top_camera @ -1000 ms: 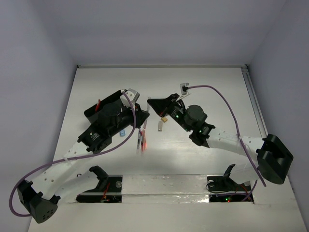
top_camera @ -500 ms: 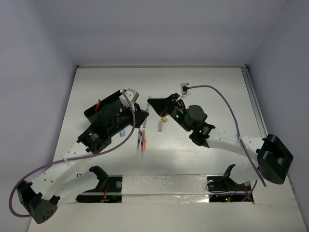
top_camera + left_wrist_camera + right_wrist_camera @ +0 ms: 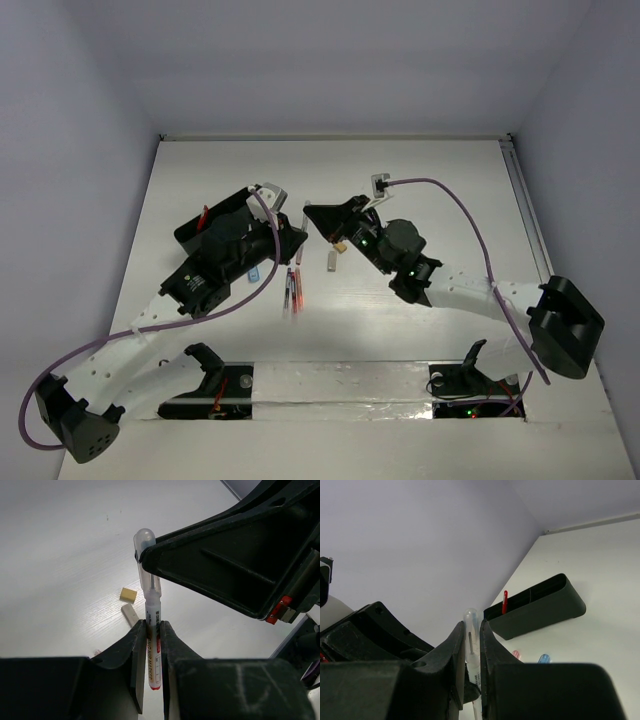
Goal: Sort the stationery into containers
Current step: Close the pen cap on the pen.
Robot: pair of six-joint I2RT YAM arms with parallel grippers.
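Note:
A white marker pen (image 3: 151,600) with a clear cap and a red tail hangs above the table, held at both ends. My left gripper (image 3: 153,625) is shut on its printed barrel near the red tail. My right gripper (image 3: 472,625) is shut on the clear cap (image 3: 471,617). In the top view the two grippers meet tip to tip, left (image 3: 294,233) and right (image 3: 312,214). The black container (image 3: 540,607) lies beyond, with a red pen (image 3: 504,601) standing in it. The left arm partly hides the container (image 3: 200,225) from above.
Red and dark pens (image 3: 291,285) lie on the table below the grippers. A white block (image 3: 131,614) and a beige block (image 3: 128,594) lie near them. A pink capsule (image 3: 515,654) and a blue one (image 3: 543,658) lie beside the container.
The right arm's wrist has edged slightly left. Both grips on the pen are the same, and the left arm has not moved.

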